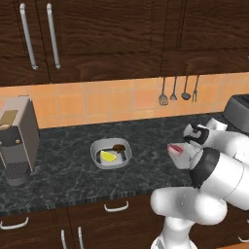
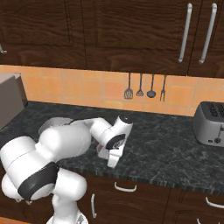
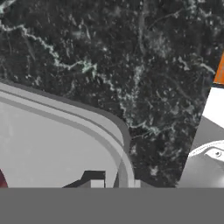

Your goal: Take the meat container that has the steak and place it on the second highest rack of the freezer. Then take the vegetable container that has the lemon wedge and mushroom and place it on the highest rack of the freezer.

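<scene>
Dark wood cabinets (image 1: 121, 34) hang on the wall above the vegetable container (image 1: 98, 154), and the black marbled counter (image 1: 68, 177) on which that container rests runs out to both sides of it. The white arm (image 1: 214, 185) reaches down to the counter on the vegetable container's right, as the left base view has it. A grey coffee machine (image 1: 17, 138) stands well apart from the vegetable container on its other side, and a grey toaster (image 1: 238, 112) sits far beyond the arm from it, by the tiled wall. The meat container (image 3: 43, 144) lies near the vegetable container on the arm's side, apart from it and largely hidden by the arm. The gripper (image 3: 116, 183) is pinched narrow on a rounded corner of the meat container's rim, one fingertip (image 3: 97, 183) inside the rim and the other outside. The steak (image 1: 175, 149) shows red-pink in the meat container, just right of the vegetable container. Inside the vegetable container lie the lemon wedge (image 1: 108, 156) toward the front and the mushroom (image 1: 118, 147) behind it.
</scene>
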Tool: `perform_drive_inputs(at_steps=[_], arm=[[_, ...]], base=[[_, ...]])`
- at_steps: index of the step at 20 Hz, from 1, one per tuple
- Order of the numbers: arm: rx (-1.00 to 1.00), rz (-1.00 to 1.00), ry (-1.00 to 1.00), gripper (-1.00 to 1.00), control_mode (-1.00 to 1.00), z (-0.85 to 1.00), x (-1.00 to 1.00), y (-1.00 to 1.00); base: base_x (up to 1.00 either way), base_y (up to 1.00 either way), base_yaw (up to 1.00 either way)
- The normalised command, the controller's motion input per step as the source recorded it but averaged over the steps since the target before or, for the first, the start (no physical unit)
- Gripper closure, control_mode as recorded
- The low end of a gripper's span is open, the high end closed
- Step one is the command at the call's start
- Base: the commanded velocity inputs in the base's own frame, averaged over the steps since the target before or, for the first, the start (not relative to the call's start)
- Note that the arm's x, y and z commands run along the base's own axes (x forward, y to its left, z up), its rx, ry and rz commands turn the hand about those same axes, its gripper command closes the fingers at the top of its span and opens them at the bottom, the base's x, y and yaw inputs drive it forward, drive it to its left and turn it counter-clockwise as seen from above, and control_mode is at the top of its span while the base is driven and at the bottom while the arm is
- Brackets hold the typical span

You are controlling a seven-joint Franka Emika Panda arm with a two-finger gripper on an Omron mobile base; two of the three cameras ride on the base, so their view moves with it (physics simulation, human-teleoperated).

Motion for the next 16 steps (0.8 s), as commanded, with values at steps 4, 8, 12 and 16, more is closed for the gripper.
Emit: perform_drive_inputs(at_steps=[4,8,12,16], arm=[[0.00,0.00,-0.40,1.00,-1.00,0.35,-0.08,0.34],[0.00,0.00,-0.36,1.00,-1.00,0.36,-0.01,0.46],[-0.02,-0.01,-0.25,1.00,-1.00,0.28,-0.08,0.36],[0.00,0.03,-0.02,1.00,-1.00,0.16,-0.02,0.07]], base=[[0.00,0.00,0.00],[0.00,0.00,0.00],[0.00,0.00,0.00],[0.00,0.00,0.00]])
